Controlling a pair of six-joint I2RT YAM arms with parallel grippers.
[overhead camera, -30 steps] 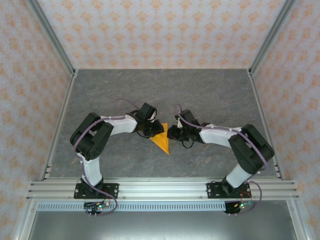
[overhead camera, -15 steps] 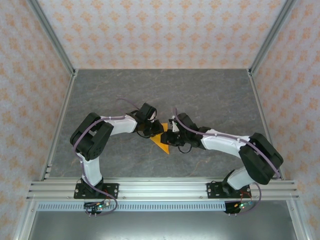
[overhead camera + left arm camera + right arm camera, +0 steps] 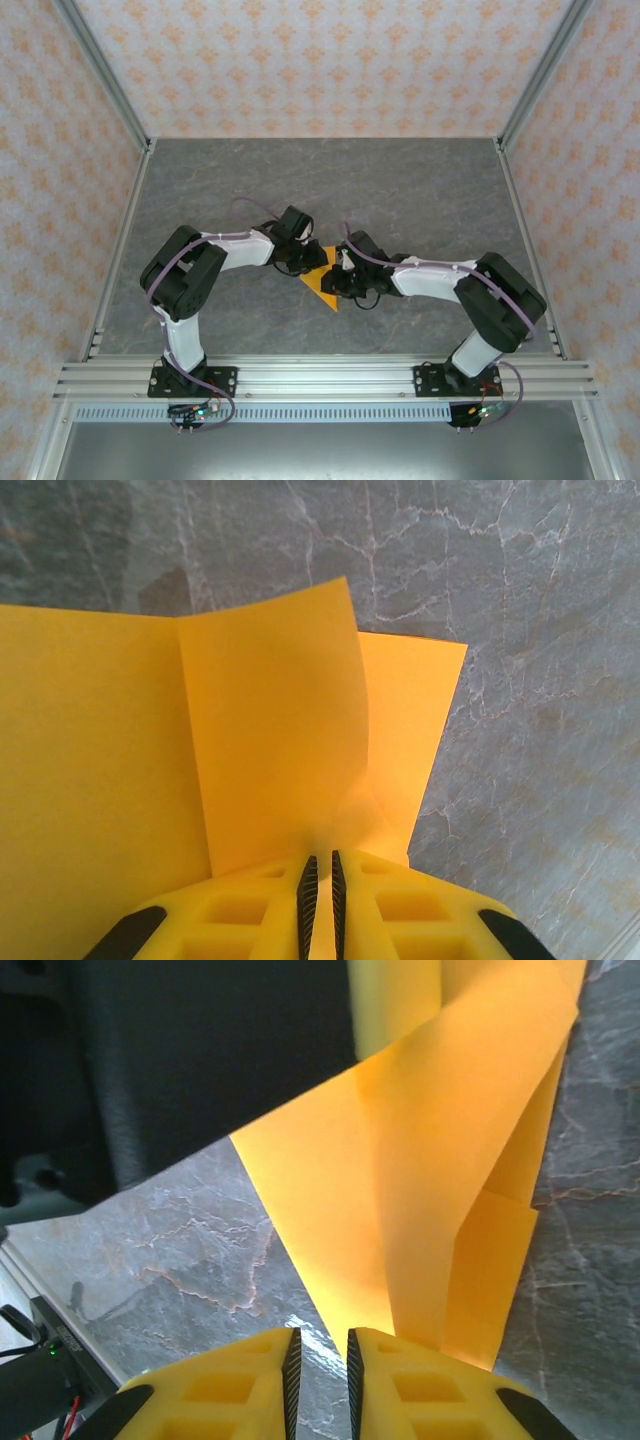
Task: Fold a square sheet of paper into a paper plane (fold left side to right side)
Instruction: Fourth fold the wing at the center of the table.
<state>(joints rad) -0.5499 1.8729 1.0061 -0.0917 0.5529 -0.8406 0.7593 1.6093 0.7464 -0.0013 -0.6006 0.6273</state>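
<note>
The square sheet of paper [image 3: 322, 281] is bright orange and folded to a pointed, kite-like shape on the grey table, between my two grippers. In the left wrist view one flap of the paper [image 3: 270, 730] stands up from the rest. My left gripper [image 3: 308, 262] [image 3: 322, 865] is shut on the lower edge of that flap. My right gripper [image 3: 338, 281] [image 3: 319, 1338] is at the paper's right side. Its jaws stand a narrow slit apart, and bare table shows through the slit. The paper's point [image 3: 345, 1325] ends at the right pad [image 3: 352, 1360]. No finished paper plane is in view.
The grey marbled table [image 3: 420, 190] is walled by patterned panels with metal posts at the corners. An aluminium rail [image 3: 320, 378] runs along the near edge, where both arm bases are bolted. The left arm's dark body [image 3: 180, 1060] looms close to the right wrist camera.
My right arm has swung left and its gripper has closed in on the paper's right side. The left gripper and the flap it grips have stayed put.
</note>
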